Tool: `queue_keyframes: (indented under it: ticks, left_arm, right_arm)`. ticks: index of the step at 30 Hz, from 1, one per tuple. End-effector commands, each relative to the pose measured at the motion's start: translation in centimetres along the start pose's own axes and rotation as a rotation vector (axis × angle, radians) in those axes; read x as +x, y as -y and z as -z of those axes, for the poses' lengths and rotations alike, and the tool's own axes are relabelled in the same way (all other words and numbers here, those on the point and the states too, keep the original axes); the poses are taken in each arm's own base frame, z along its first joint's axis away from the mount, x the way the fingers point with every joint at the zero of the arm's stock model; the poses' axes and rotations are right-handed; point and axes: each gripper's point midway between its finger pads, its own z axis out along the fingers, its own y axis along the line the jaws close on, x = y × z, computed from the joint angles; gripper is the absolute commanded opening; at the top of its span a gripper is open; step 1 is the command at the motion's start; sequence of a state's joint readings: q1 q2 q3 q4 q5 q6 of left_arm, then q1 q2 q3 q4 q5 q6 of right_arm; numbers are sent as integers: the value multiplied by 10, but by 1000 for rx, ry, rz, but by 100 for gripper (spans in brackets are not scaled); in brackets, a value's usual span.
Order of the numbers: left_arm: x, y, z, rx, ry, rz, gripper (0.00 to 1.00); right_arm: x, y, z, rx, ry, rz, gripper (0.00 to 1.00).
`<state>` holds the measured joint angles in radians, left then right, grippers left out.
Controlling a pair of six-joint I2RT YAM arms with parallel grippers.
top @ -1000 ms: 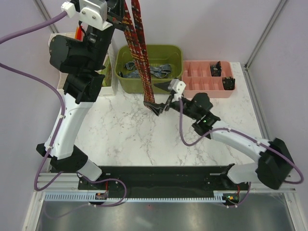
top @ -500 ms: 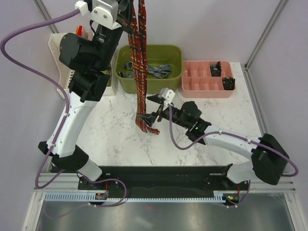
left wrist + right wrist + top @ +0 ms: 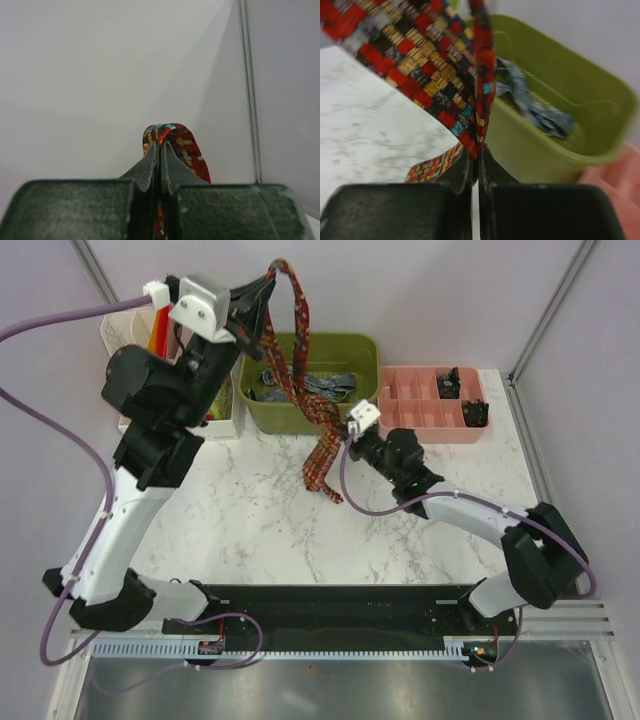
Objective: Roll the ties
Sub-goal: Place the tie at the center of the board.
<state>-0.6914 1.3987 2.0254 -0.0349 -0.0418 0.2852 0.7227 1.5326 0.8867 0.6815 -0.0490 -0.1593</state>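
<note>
I have the red patterned tie [image 3: 293,358] pinched at two places along a sloping run. My left gripper [image 3: 160,145] is clamped tight on a fold of it, high up, with a small loop of cloth poking out just past the fingertips. My right gripper [image 3: 475,150] is closed on the tie lower down, and the fabric climbs away above its tips toward the left one. Below the right gripper the loose tail drops and appears to reach the marble table [image 3: 250,520], on the near side of the green bin [image 3: 362,344]. The blue-grey tie [image 3: 325,387] lies inside that bin, beyond my right fingers, untouched. I read this as drawing the tie out so it can be laid flat for rolling. To do it well I would lower both grippers together with the span between them only lightly taut. It looks twisted and doubled from above, so I would turn the left wrist to take out the twist before any cloth lands. The right pinch seems to catch little more than an edge, so a hard pull could slip it. I would also carry the tie toward me, away from the bin rim beside my right fingers, so nothing snags.
</note>
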Motion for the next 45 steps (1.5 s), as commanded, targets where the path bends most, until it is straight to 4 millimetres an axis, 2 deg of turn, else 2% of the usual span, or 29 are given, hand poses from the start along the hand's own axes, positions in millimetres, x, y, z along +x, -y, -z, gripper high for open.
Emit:
queue_keyframes:
  ticks: [1, 2, 4, 5, 7, 8, 11, 12, 14, 15, 16, 17, 18, 19, 20, 23, 28, 29, 31, 32, 34, 35, 37, 38, 39, 41, 42, 43, 45]
  left_arm:
    - [20, -5, 48, 15, -70, -47, 2]
    - [42, -6, 60, 17, -120, -52, 2]
    - [64, -16, 72, 33, -165, -69, 2]
    - [93, -13, 81, 60, -220, -76, 2]
    - [114, -14, 97, 134, -258, -137, 2]
    - [144, -14, 106, 141, -322, -135, 2]
    - [210, -16, 136, 245, -485, -136, 2]
    - [227, -15, 146, 294, -525, -139, 2]
    - [280, -8, 181, 404, -647, -176, 2]
    - [289, -9, 193, 462, -639, -185, 2]
    - [299, -6, 205, 492, -647, -190, 2]
    - [324, 0, 227, 517, -694, -177, 4]
    - [335, 0, 237, 532, -710, -198, 5]
    - [345, 1, 246, 545, -725, -200, 6]
    - [364, 7, 267, 565, -764, -186, 6]
    - [392, 8, 299, 570, -816, -182, 6]
    - [413, 6, 340, 591, -838, -275, 3]
    - [420, 4, 358, 587, -862, -293, 3]
    - [427, 4, 378, 623, -868, -350, 8]
    - [427, -6, 388, 597, -888, -351, 11]
    - [418, -13, 390, 583, -881, -375, 19]
    - [413, -17, 392, 569, -886, -368, 21]
    - [401, -14, 397, 587, -913, -354, 27]
    - [398, -14, 402, 595, -940, -348, 29]
    - [397, -10, 412, 624, -977, -329, 34]
    - [387, -18, 404, 604, -1006, -325, 42]
    - [389, -11, 415, 628, -1062, -244, 57]
    - [377, -18, 399, 634, -1046, -253, 76]
    - [368, -11, 387, 687, -1018, -180, 92]
  right_arm:
    - [-43, 92, 56, 150, -3, 225, 0]
    - [-44, 103, 67, 150, -18, 257, 0]
    - [-48, 119, 97, 140, -72, 307, 0]
    - [-49, 123, 106, 142, -99, 342, 0]
    - [-55, 135, 133, 154, -161, 489, 0]
    - [-54, 137, 140, 151, -189, 554, 0]
    - [-24, 128, 164, 44, -340, 686, 0]
    - [1, 116, 173, -62, -424, 706, 0]
    - [22, 100, 176, -142, -460, 687, 0]
    - [50, 92, 178, -183, -523, 678, 0]
    - [62, 78, 174, -226, -538, 698, 0]
    - [85, 72, 178, -253, -593, 699, 0]
    - [101, 66, 177, -290, -617, 697, 0]
    - [111, 59, 176, -322, -622, 717, 0]
    - [132, 50, 183, -361, -655, 723, 0]
    - [162, 30, 185, -426, -684, 766, 0]
    - [180, -14, 189, -538, -700, 766, 0]
    - [183, -21, 192, -559, -709, 751, 1]
    - [183, -40, 195, -620, -697, 745, 7]
    - [184, -45, 198, -644, -711, 731, 15]
    - [177, -58, 199, -704, -692, 703, 24]
    - [179, -62, 210, -745, -721, 686, 40]
    - [168, -64, 213, -781, -716, 682, 63]
    - [164, -65, 224, -807, -734, 675, 75]
    - [159, -63, 226, -813, -730, 671, 79]
    - [140, -65, 233, -836, -705, 628, 88]
    - [137, -59, 235, -836, -706, 614, 91]
    - [128, -56, 232, -830, -692, 603, 94]
    - [129, -50, 234, -842, -712, 538, 96]
